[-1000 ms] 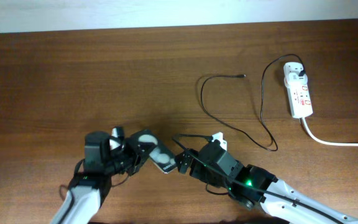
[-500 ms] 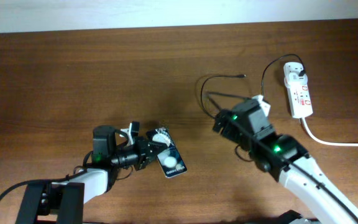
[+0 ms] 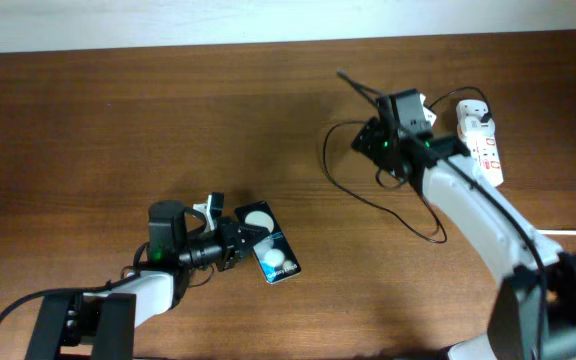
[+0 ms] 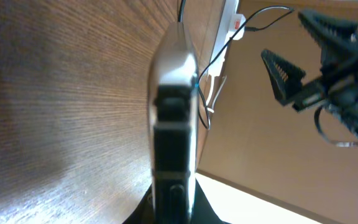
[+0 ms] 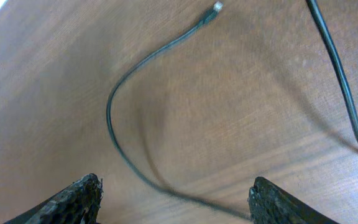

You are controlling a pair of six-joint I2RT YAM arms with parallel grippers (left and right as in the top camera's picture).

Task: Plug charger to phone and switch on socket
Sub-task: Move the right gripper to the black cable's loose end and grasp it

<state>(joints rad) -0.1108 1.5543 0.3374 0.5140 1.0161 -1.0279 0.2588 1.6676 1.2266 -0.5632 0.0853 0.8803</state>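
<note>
the step in hand is judged to be the pickup of the charger (image 5: 109,118). its connector tip (image 5: 215,7) lies loose on the desk (image 3: 118,120), left of the socket (image 3: 480,150) and not yet joined to the phone (image 3: 271,256). the right end effector (image 5: 174,182) is held above the cable loop, just left of the socket, jaws apart and empty. the phone is clamped by its edge in the left end effector (image 3: 236,243), well left of the socket and nearer the front. next, a descent onto the cable just behind the tip is called for, then alignment with the phone's port. the socket's switch is left for after that.
</note>
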